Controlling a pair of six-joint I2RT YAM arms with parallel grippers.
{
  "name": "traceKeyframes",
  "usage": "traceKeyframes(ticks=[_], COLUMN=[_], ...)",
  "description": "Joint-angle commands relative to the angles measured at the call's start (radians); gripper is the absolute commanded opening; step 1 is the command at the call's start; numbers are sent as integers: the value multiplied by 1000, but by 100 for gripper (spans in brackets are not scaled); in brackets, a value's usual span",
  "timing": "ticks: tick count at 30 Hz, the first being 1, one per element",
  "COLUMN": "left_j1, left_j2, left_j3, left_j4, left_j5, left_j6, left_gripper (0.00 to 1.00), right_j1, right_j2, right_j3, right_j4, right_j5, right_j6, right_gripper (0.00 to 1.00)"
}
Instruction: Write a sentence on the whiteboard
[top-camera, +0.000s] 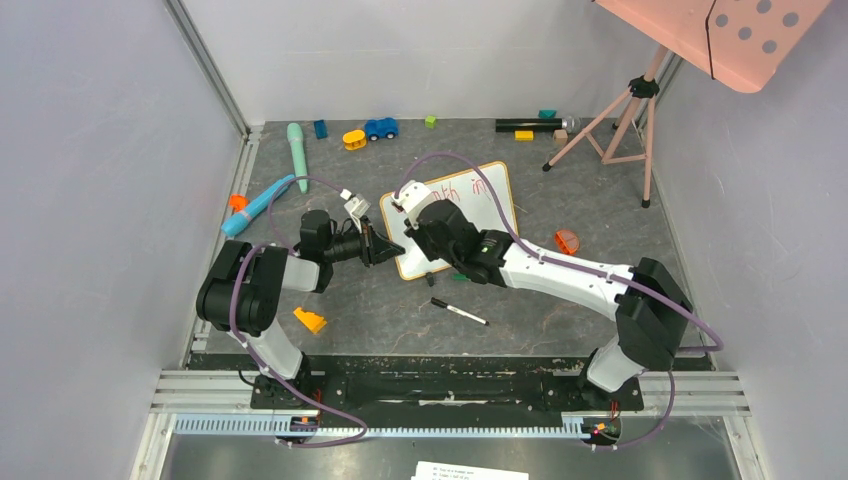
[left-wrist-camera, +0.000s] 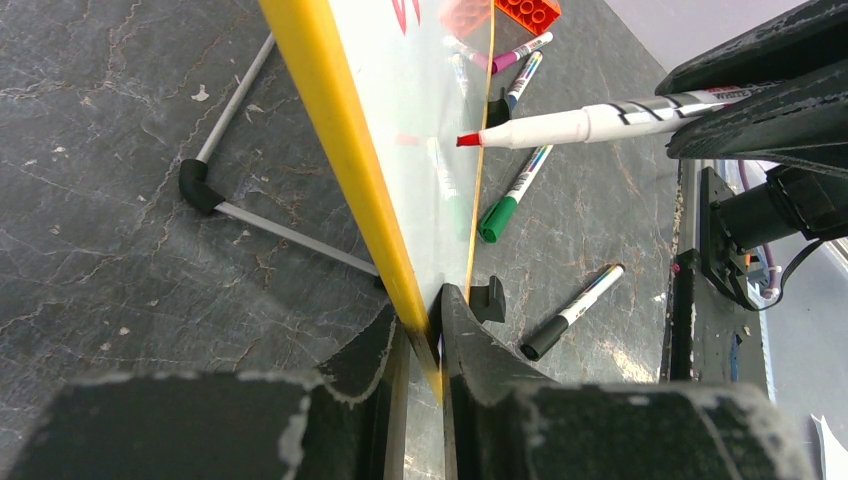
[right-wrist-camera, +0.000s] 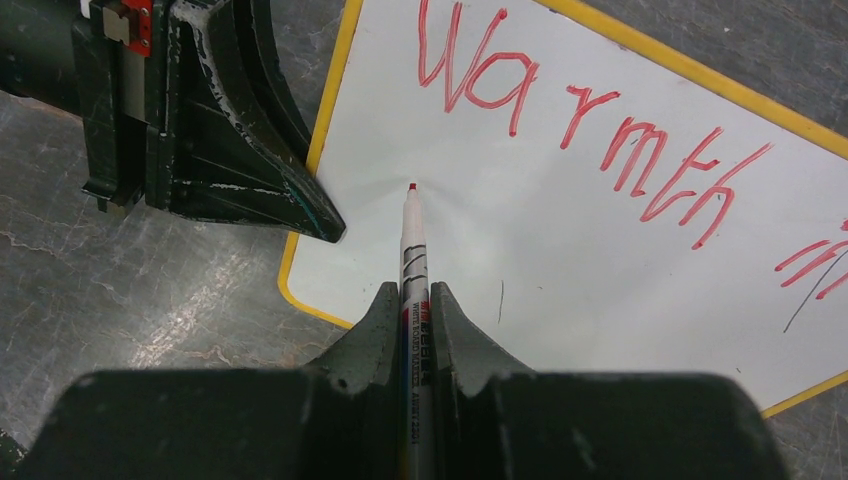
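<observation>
Whiteboard (top-camera: 482, 197) first: it stands tipped up in the middle of the grey table (top-camera: 560, 300), a bit nearer the back, and both arms meet at its near left corner. From the left wrist we see its yellow edge running up and away from us. Our left gripper (left-wrist-camera: 425, 305) is squeezed tight on that edge, one finger on each side, right at the bottom left corner of the board. So the board sits inside the left gripper, and the white side faces our right arm. Our right gripper (right-wrist-camera: 410, 300) is squeezed tight on a red marker (right-wrist-camera: 412, 250), with the marker sticking out straight ahead between its fingers. The marker's red tip is at the white face, just below the big W and close to the left gripper. We cannot tell if the tip is touching the board or just off it. The sentence (right-wrist-camera: 590, 130) is in red along the top of the board. We can read "Warmth", and then the start of the next word runs off the side of the right wrist view. A black marker (top-camera: 460, 312) lies flat on the table near the arms, well apart from the board.
</observation>
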Motion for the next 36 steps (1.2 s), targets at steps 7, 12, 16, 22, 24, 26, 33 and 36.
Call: traceKeyframes(ticks=[7, 12, 16, 22, 24, 26, 33, 36], left_j1=[5, 5, 5, 5, 5, 5, 5, 5], left_j2=[6, 6, 5, 4, 4, 3, 4, 3], left_j3=[7, 7, 8, 8, 8, 8, 7, 8], left_j4=[17, 17, 17, 17, 17, 17, 17, 17], left_j5=[-72, -71, -72, -72, -71, -72, -72, -73], left_j6=[55, 55, 55, 55, 55, 55, 55, 57], left_gripper=[2, 2, 2, 2, 2, 2, 2, 2], right_j1=[8, 7, 7, 6, 6, 6, 6, 6], right_j2=[21, 25, 26, 21, 21, 22, 20, 25], right_j3=[52, 53, 53, 50, 50, 52, 50, 56], right_j4=[22, 19, 13, 9, 2, -6, -11, -8], right_j5=[13, 21, 34, 62, 74, 89, 119, 123], right_j6=[-17, -18, -18, -20, -18, -18, -15, -14], right_gripper=[0, 0, 0, 0, 0, 0, 0, 0])
